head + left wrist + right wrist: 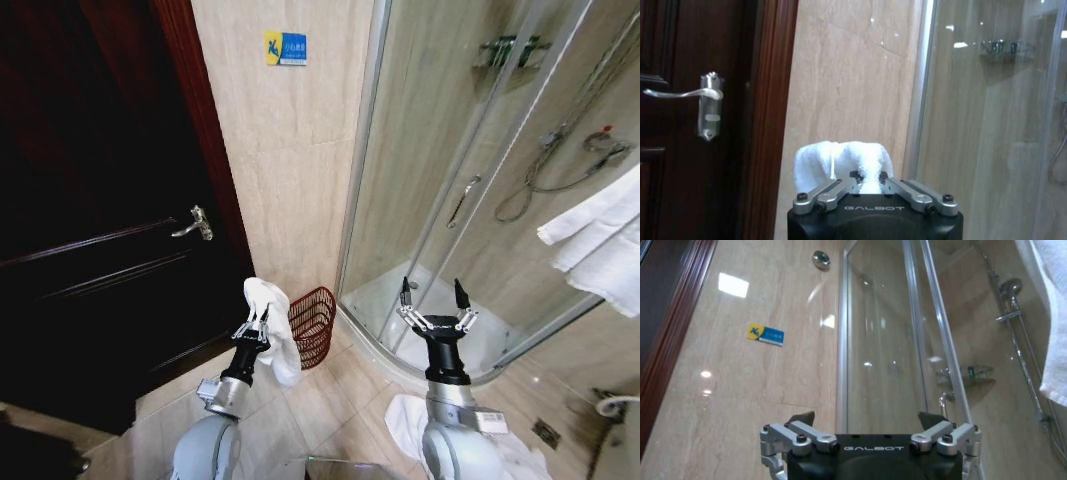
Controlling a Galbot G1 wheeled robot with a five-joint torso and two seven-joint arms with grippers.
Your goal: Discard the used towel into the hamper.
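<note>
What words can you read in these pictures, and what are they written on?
"GALBOT": on the body of the left gripper, which is shut on the towel.
"GALBOT": on the body of the right gripper, open.
Blue and yellow sign on the tiled wall: its characters are too small to read.

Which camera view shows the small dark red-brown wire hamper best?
The head view: the small dark red-brown wire hamper stands whole on the floor by the wall, beside the white towel held in the left gripper. The wrist views face the wall and the glass shower door, above the hamper.
</note>
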